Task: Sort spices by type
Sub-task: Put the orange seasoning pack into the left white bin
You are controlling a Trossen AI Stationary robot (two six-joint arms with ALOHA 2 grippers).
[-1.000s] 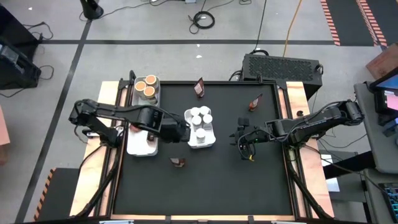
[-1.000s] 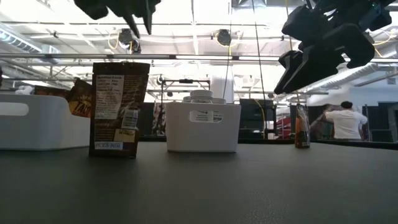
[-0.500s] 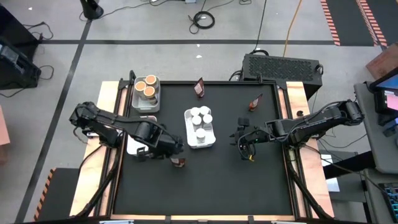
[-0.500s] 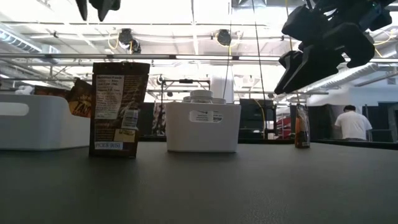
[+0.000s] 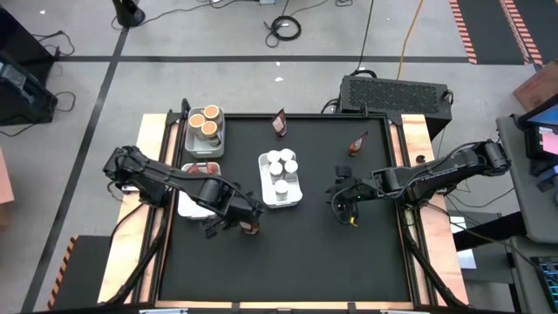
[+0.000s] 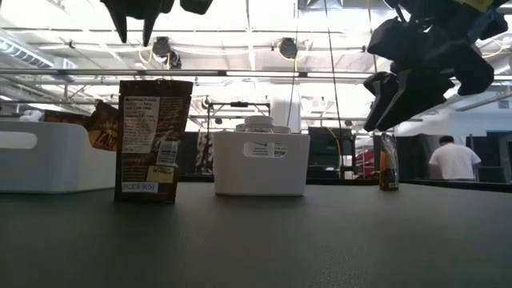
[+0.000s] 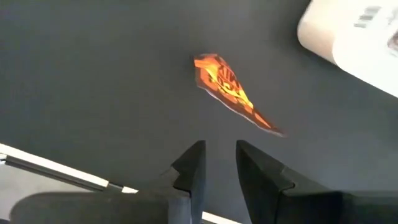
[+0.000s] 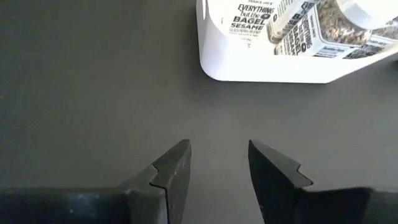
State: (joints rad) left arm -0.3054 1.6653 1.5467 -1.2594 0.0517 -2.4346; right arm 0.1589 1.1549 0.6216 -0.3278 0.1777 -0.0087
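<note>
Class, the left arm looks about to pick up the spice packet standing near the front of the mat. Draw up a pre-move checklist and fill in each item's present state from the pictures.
1. Left claw empty, fingers parted with a narrow gap: ok.
2. Left claw above the standing packet, not touching it: ok.
3. Packet upright on the mat, apart from the jar tray: ok.
4. Gap wide enough for the packet's edge: cannot tell.
5. Packet tray on the mat's left has room: cannot tell, the arm covers it.
6. Right claw empty, hovering right of the jar tray, away from the packet: ok.
</note>
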